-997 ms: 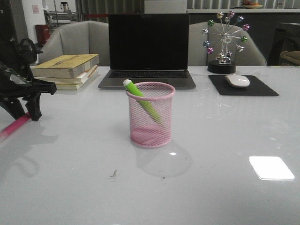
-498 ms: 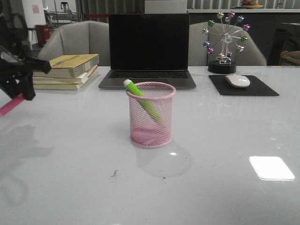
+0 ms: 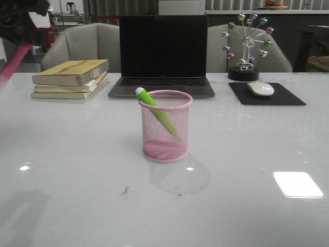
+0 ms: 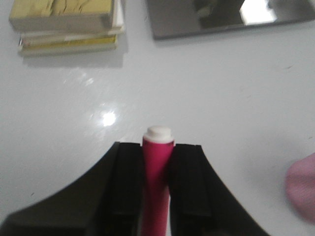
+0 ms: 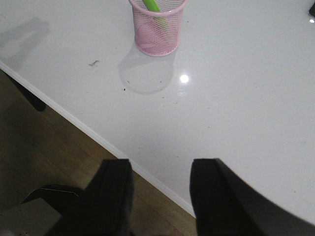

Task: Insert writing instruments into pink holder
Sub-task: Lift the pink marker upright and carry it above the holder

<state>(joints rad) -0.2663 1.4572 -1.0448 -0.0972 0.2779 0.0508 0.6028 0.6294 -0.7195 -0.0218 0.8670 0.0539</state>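
Left gripper (image 4: 156, 162) is clamping the smooth magenta marker (image 4: 156, 182); right gripper (image 5: 160, 189) is gaping; cylindrical pink mesh holder (image 3: 165, 126) is containing the green marker (image 3: 154, 105).

Pink holder (image 3: 165, 126): wire-mesh cylinder w/ rolled rim & solid pink base, upright on the white table, approx. centre of front view, in front of the laptop.

Green marker (image 3: 156, 109): lime body, whitish end up, inside the holder. Tilted; top end sticks out above the rim on the robot's left side, lower end down toward base on the right.

Pink marker (image 4: 157, 174): magenta body, whitish cap end. Pinched between the two black fingers of left gripper (image 4: 157, 147), cap poking out past fingertips. Front view: held up off the table at far upper left, slanted, well apart from holder.
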